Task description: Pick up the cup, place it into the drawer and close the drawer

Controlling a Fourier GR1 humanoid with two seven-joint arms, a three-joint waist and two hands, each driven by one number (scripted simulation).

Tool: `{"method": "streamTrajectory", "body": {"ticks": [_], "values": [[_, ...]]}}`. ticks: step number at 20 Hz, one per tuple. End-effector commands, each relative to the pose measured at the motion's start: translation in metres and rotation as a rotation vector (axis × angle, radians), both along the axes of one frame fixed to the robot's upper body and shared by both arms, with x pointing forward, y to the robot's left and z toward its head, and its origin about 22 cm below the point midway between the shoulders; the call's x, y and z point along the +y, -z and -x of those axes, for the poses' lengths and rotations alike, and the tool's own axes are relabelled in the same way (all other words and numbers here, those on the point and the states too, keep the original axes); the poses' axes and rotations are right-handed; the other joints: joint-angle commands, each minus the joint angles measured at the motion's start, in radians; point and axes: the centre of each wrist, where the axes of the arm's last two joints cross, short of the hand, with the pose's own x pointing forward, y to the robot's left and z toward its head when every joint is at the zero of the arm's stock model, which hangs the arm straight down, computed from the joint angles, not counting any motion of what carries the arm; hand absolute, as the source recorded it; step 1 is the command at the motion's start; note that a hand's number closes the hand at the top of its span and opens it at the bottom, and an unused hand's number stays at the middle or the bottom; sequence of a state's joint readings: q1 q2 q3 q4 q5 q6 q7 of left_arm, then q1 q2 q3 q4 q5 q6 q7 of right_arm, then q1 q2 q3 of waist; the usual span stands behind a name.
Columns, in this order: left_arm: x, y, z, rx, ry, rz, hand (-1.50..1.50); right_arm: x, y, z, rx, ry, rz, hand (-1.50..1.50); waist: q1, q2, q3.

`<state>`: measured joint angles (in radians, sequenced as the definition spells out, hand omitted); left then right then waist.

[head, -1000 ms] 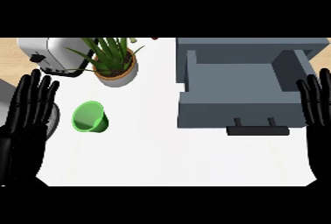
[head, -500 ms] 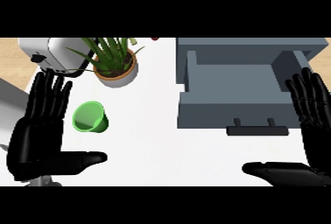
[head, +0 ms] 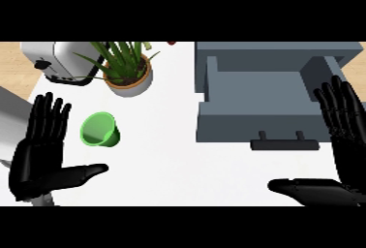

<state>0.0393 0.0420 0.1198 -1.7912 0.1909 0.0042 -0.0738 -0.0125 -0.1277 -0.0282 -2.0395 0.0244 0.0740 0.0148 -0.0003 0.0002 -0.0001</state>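
left hand (head: 43, 157) open, fingers straight, holding nothing | right hand (head: 343, 145) open too, by the drawer's front corner | cup (head: 99, 129) upright just right of left hand's fingers, mouth up, left hand nearer | drawer (head: 261, 128) open, far right

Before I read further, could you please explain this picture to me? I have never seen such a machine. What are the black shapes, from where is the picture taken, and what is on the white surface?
The view looks steeply down from the robot's head onto a white counter. The black shapes are its two hands: the left hand and the right hand, both open with straight fingers, holding nothing. Beside the left hand stands a green cup, upright. At the right stands a grey drawer, pulled open, its dark handle toward the robot. At the back are a potted plant and a silver toaster.
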Motion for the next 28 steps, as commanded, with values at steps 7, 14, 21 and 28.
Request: {"method": "streamTrajectory", "body": {"ticks": [7,14,21,28], "values": [[0.029,0.067,-0.006,0.114,-0.152,-0.076,-1.50,0.000,0.012,-0.014,-0.006,-0.002,0.025,-1.50,0.000,0.001,0.000],[0.058,0.109,-0.001,0.192,-0.193,-0.106,-1.50,-0.006,0.002,-0.014,-0.021,0.002,0.014,-1.50,0.000,0.001,0.000],[0.052,0.161,-0.004,0.205,-0.191,-0.072,-1.50,-0.010,0.011,-0.022,-0.003,-0.005,0.025,-1.50,-0.002,0.001,0.000],[0.062,0.179,-0.030,0.171,-0.196,-0.030,-1.50,-0.015,-0.009,-0.008,-0.012,-0.029,0.012,-1.50,-0.010,0.002,-0.001]]}}
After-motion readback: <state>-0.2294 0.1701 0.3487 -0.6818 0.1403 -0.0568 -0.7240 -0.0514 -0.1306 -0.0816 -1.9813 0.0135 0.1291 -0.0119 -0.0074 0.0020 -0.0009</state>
